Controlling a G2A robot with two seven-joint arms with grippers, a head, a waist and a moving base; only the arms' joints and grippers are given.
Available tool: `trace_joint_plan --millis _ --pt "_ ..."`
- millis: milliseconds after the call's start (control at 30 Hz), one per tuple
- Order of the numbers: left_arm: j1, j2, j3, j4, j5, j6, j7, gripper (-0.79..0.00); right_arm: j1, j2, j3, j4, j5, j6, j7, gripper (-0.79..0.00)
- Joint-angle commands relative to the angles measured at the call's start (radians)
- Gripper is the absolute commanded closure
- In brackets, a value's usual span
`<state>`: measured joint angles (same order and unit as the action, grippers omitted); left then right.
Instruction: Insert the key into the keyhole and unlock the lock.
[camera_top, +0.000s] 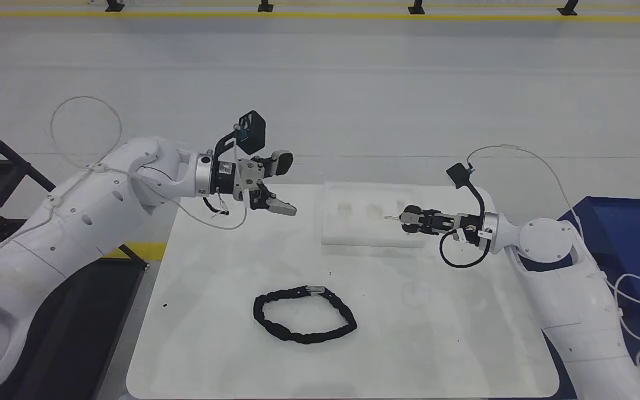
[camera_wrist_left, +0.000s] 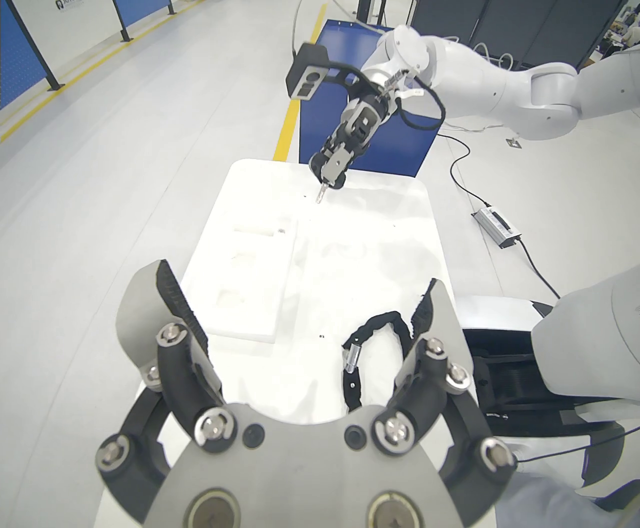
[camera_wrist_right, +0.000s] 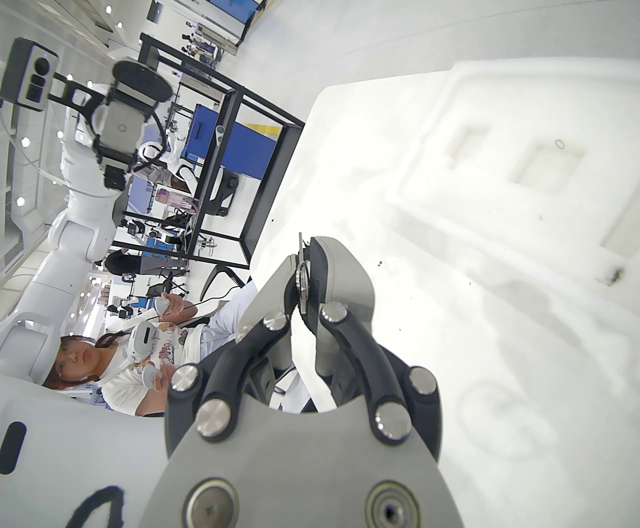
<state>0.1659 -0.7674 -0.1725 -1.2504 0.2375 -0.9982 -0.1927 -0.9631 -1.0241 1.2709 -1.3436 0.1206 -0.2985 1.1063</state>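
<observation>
A black fabric-sleeved chain lock (camera_top: 303, 313) lies in a loop on the white table (camera_top: 200, 340), its silver lock cylinder (camera_top: 315, 291) on the far side of the loop. The left wrist view shows that cylinder (camera_wrist_left: 354, 356) below my open left gripper (camera_wrist_left: 300, 305), which hovers over the table's left part (camera_top: 280, 207) with nothing between its fingers. My right gripper (camera_wrist_right: 302, 272) is shut on the key (camera_wrist_right: 301, 280), pinching its round head. It hangs above the right end of the foam tray (camera_top: 405, 218), and the key's blade (camera_wrist_left: 321, 194) points sideways to the left.
A white foam tray (camera_top: 368, 215) with shallow square pockets lies at the back of the table between the two grippers. A blue cabinet (camera_wrist_left: 360, 100) stands past the table's right side. Cables and a power brick (camera_wrist_left: 497, 227) lie on the floor.
</observation>
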Motion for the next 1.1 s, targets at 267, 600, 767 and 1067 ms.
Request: trace_joint_plan --millis 267,600,767,1067 --pt "0.094 -0.014 -0.034 0.036 0.085 -0.014 0.032 -0.785 0.0 0.0 0.0 0.0 0.0 0.0 0.0 0.0" --pt "0.183 -0.05 0.003 0.054 0.367 -0.014 0.219 -0.785 0.0 0.0 0.0 0.0 0.0 0.0 0.0 0.0" --pt "0.22 -0.068 0.003 0.083 0.532 -0.014 0.341 -0.785 0.0 0.0 0.0 0.0 0.0 0.0 0.0 0.0" --pt "0.252 -0.127 0.003 0.151 0.838 -0.014 0.448 -0.785 0.0 0.0 0.0 0.0 0.0 0.0 0.0 0.0"
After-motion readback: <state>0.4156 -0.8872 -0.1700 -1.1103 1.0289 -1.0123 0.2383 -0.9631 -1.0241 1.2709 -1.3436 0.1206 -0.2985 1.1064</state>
